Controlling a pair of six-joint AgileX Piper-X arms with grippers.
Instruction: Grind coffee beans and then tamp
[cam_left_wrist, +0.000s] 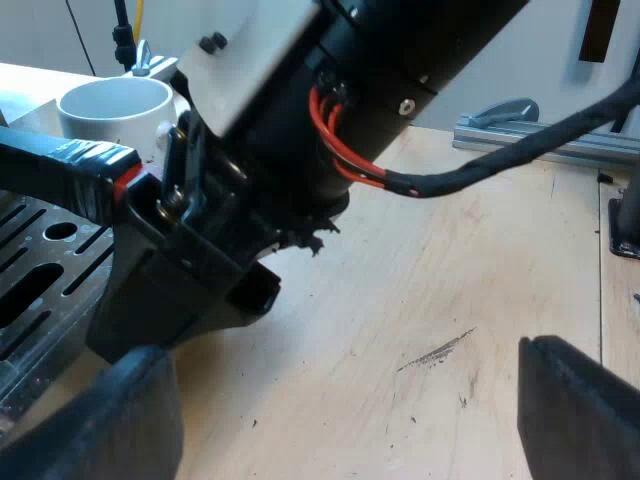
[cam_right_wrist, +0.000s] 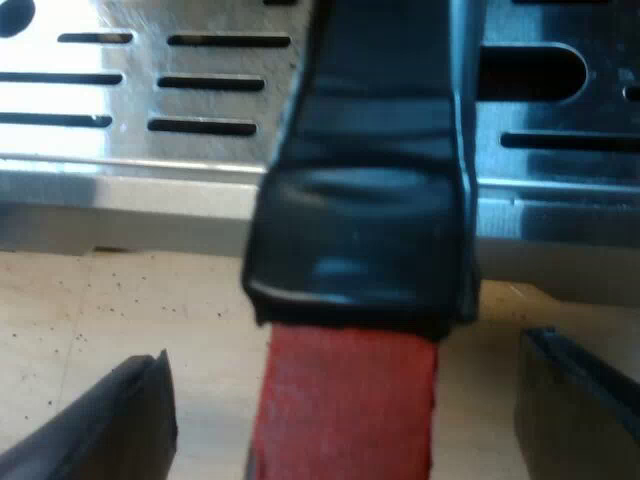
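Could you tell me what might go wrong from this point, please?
1. The right gripper is open astride the handle, at its red end; closing so near the tip might give a hold that slips.
2. The mug appears close to that handle and the right arm, so a swing could knock it.
3. The left gripper, open over the table, is close to the right arm; they might collide.

Glossy black handle (cam_right_wrist: 360, 230), matt red end (cam_right_wrist: 345, 410), brushed-metal tray (cam_right_wrist: 70, 155), scuffed wooden table (cam_left_wrist: 450, 300).
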